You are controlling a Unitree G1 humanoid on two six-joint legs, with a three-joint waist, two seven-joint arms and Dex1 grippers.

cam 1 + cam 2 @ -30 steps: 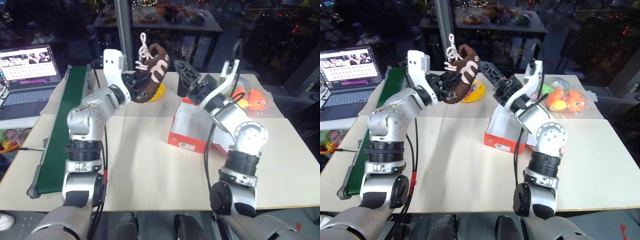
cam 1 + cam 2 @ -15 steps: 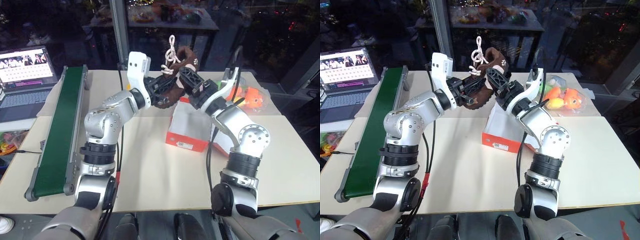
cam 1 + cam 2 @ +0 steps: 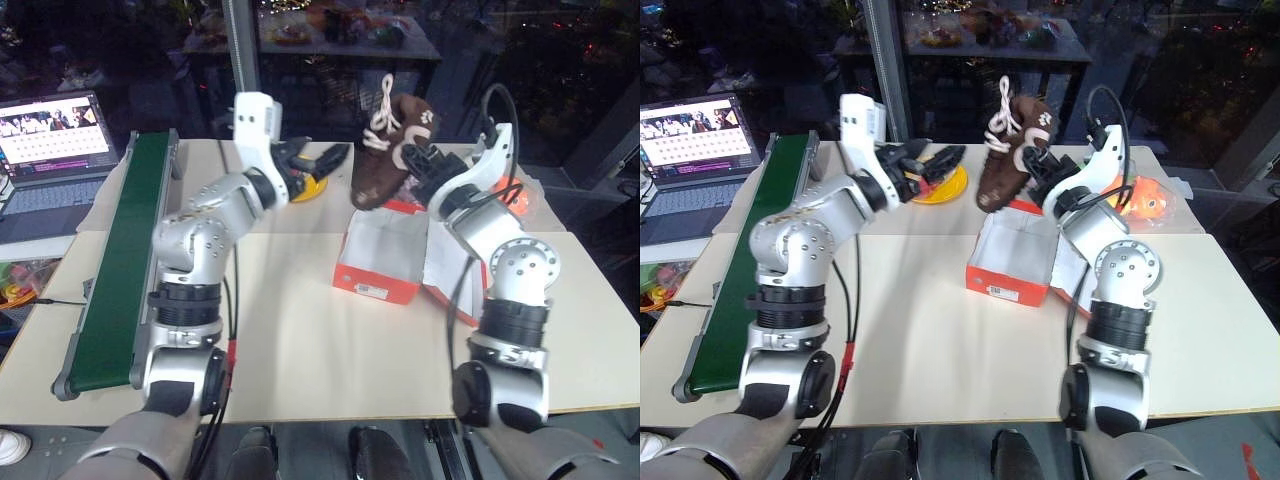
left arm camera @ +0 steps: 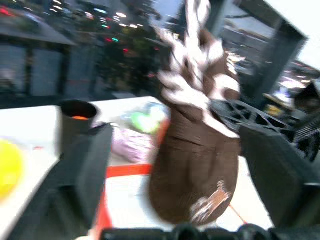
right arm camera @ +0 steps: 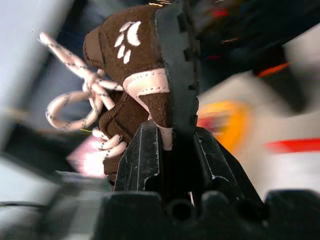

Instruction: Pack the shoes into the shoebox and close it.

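A dark brown shoe [image 3: 392, 150] with cream laces hangs upright, just over the far edge of the shoebox [image 3: 372, 284]. My right gripper [image 3: 418, 160] is shut on it; in the right wrist view the black fingers [image 5: 142, 155] clamp the sole of the shoe [image 5: 135, 65]. The orange-red shoebox stands open on the table, white inside, its lid [image 3: 445, 270] folded out to the right. My left gripper [image 3: 312, 160] is open and empty, a short way left of the shoe. In the left wrist view its fingers [image 4: 87, 167] stand wide apart with the shoe [image 4: 195, 170] beyond them.
A green conveyor belt [image 3: 120, 260] runs along the table's left side, with a laptop [image 3: 50, 130] beyond it. A yellow object [image 3: 318, 186] lies under my left gripper. A clear bag of orange toys [image 3: 1150, 200] sits at the far right. A black cup [image 4: 75, 120] stands behind the box.
The shoe passed from my left gripper to my right. The left one opened and drew back to the left. The right one shut on the shoe and carried it right, over the box.
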